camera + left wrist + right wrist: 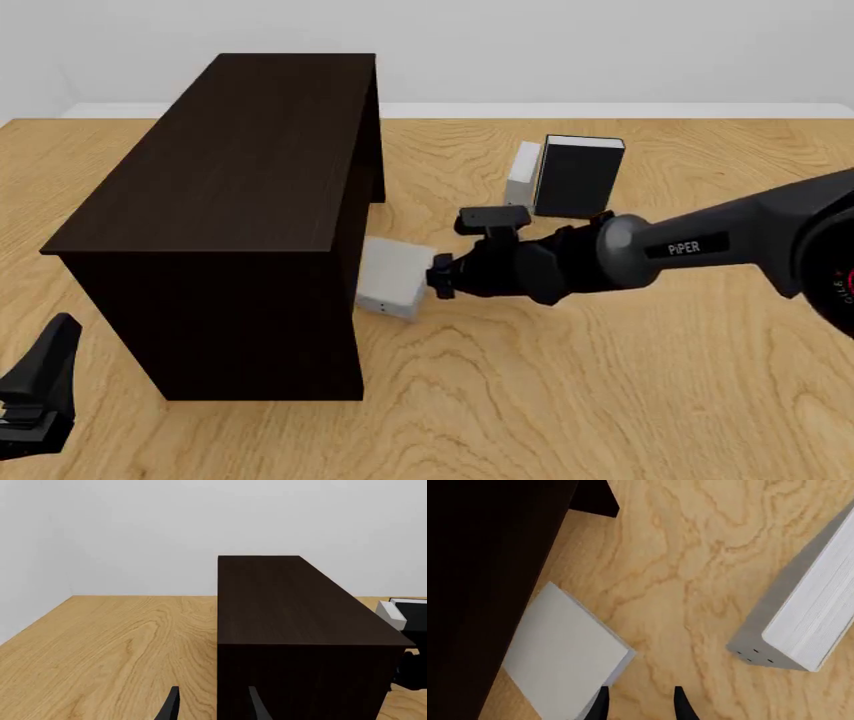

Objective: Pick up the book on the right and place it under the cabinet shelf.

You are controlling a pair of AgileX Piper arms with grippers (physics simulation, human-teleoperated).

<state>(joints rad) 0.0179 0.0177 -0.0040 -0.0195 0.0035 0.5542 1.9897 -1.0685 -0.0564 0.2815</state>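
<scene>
While the right gripper hovers just beside the book, its jaws stand narrowly parted and hold nothing. That light grey book lies flat on the tabletop, one end tucked under the side of the dark cabinet shelf and the other end poking out toward the gripper. Farther back stand a second grey book and a black-covered book, while the left gripper waits near the cabinet's near end, jaws apart and empty.
</scene>
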